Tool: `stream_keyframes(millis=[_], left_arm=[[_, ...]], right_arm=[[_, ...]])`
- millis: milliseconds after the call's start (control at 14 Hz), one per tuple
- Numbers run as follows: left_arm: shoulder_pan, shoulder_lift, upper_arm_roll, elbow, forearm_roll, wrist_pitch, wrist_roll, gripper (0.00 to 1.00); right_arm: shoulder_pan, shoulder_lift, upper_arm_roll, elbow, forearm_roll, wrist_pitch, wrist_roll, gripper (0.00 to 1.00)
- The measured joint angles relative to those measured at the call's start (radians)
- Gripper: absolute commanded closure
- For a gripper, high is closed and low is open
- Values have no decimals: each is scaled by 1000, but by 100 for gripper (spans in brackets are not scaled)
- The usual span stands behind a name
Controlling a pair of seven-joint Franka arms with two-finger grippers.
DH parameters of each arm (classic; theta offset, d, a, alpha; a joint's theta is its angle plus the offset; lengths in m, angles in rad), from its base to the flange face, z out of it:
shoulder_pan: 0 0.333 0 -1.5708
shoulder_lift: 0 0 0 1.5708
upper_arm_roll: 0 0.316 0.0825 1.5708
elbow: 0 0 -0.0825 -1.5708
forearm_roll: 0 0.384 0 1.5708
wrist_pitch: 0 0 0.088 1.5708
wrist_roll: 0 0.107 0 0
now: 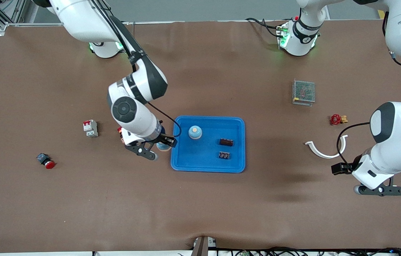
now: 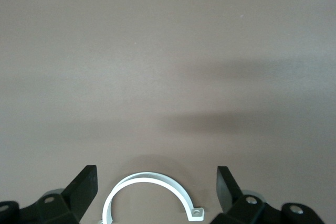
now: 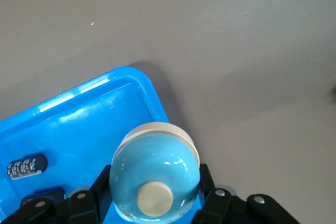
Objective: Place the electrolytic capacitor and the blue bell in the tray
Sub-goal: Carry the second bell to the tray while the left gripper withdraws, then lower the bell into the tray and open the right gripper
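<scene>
The right arm reached down from its base, its right gripper (image 1: 158, 148) clamped on a blue bell (image 3: 155, 177), just over the tray's (image 1: 179, 164) rim. Inside lay another bell (image 1: 195, 132) and two capacitors (image 1: 226, 142). The left arm was moving, its left gripper (image 2: 156, 190) spread wide above a white clamp (image 2: 152, 192).

Blue bell (image 3: 155, 174) held over the tray (image 1: 236, 124) rim; capacitors (image 1: 224, 155) inside.
</scene>
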Motion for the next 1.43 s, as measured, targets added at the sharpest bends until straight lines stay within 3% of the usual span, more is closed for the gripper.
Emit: stream_keyframes(millis=[502, 645, 788, 1075, 1433], left_arm=[[-90, -22, -18, 6, 0, 3, -64, 0], [-117, -64, -2, 9, -6, -51, -64, 0], [-139, -135, 39, 13, -77, -120, -60, 0], [-233, -304, 229, 17, -239, -281, 68, 0], [-249, -492, 257, 17, -263, -472, 101, 0]], right_arm=[[65, 131, -4, 88, -10, 71, 71, 54], [95, 180, -5, 136, -29, 72, 122, 54], [116, 226, -7, 179, -43, 75, 145, 54], [120, 275, -13, 217, -70, 75, 149, 54], [126, 306, -13, 230, -79, 91, 149, 54]])
